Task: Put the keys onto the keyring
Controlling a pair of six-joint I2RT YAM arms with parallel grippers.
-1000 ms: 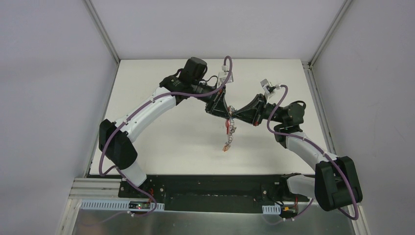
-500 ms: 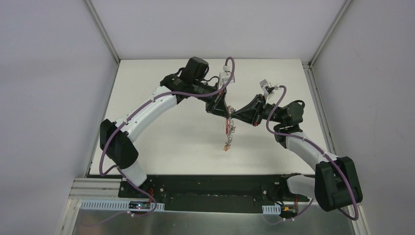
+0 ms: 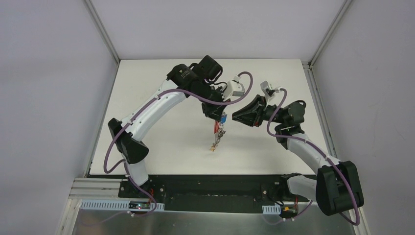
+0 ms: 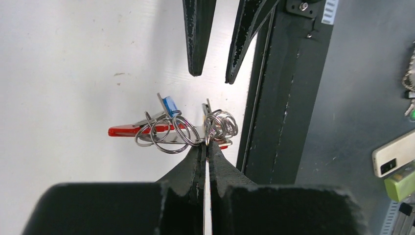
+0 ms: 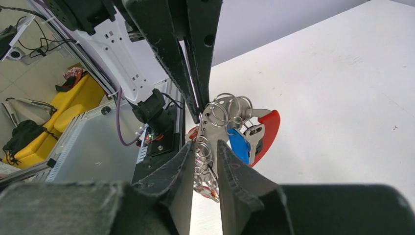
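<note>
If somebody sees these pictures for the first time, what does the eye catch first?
The left gripper pinches the keyring, a bunch of grey rings with a red band, which dangles over the middle of the table. The right gripper faces it from the right, jaws parted, not touching.

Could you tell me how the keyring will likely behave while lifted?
Probably floppy: the keyring is many loose linked rings dangling from the left gripper. It will likely swing and twist. Thin metal in shut fingers may slip.

Keyring [image 4: 172,133] of shiny metal rings and glossy red plastic; matt, grainy black left pincer fingers [image 4: 187,169]
</note>
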